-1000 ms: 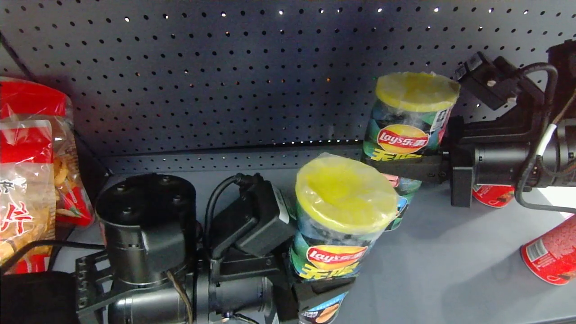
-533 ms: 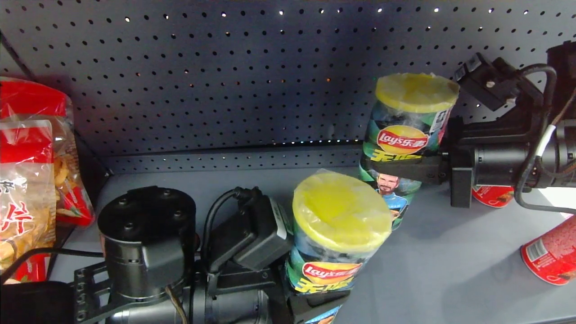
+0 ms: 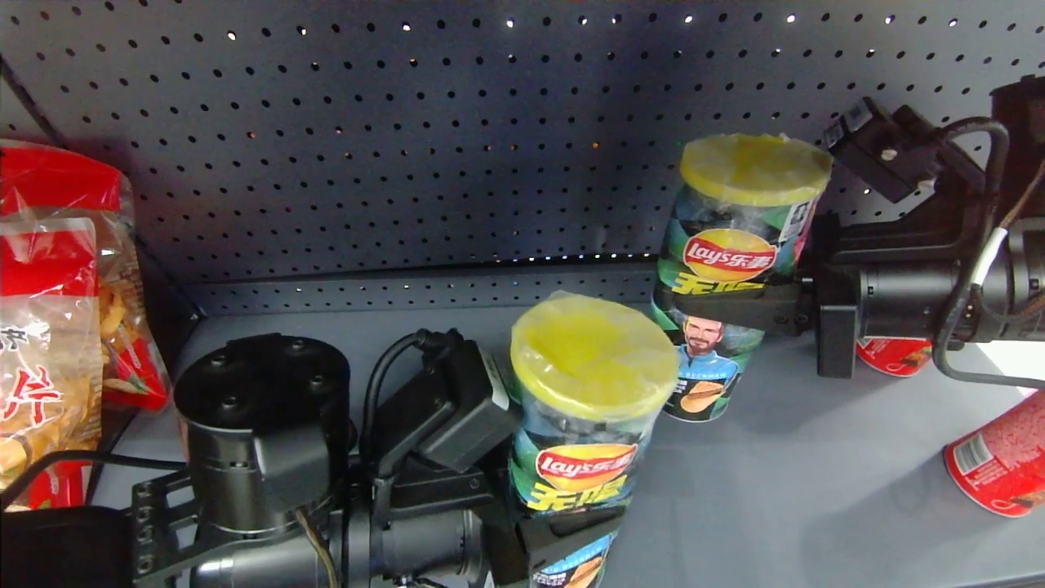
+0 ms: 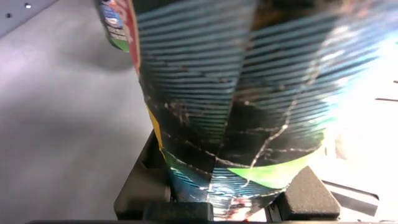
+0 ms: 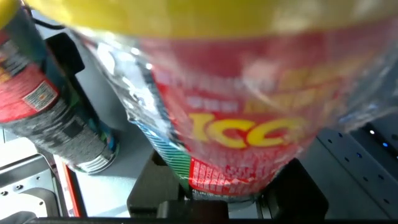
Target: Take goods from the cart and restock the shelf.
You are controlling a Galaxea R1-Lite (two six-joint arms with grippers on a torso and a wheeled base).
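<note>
Yellow-lidded, the near can [image 3: 584, 425] stood upright in the left gripper [image 3: 567, 523], clenched low on its body, over the shelf [image 3: 816, 490] front; the far can [image 3: 735, 245], upright too, clamped in the right gripper [image 3: 722, 306], sat just behind-right, base seemingly on the shelf

We're looking into a dark grey metal shelf [image 3: 816, 490], its board smooth and matte. Behind it a perforated back panel [image 3: 408, 147] rises up, and along its foot runs a low perforated rail [image 3: 408, 287]. Tiny pinpoints of light [image 3: 509, 23] sparkle through the upper holes, and at the far right we catch a bright white patch [image 3: 1016, 359].
</note>
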